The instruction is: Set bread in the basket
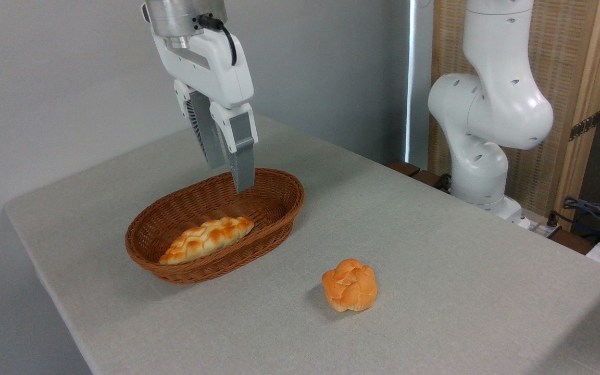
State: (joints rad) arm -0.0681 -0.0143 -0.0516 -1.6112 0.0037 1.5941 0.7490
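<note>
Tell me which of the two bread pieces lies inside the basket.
The long braided loaf lies inside the wicker basket, below the open, empty claw. The small round knotted bun sits on the bare table, outside the basket to its right.

Golden-orange braided bread (pixel 207 239); reddish-brown woven basket (pixel 279 179); orange knotted bun (pixel 350 285); grey tablecloth (pixel 435 250).

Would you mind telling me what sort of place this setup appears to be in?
Probably a robotics lab rather than a kitchen: a white robot arm is mounted beside a cloth-covered table, loose cables lie at the right, and the bread looks like a prop.
</note>
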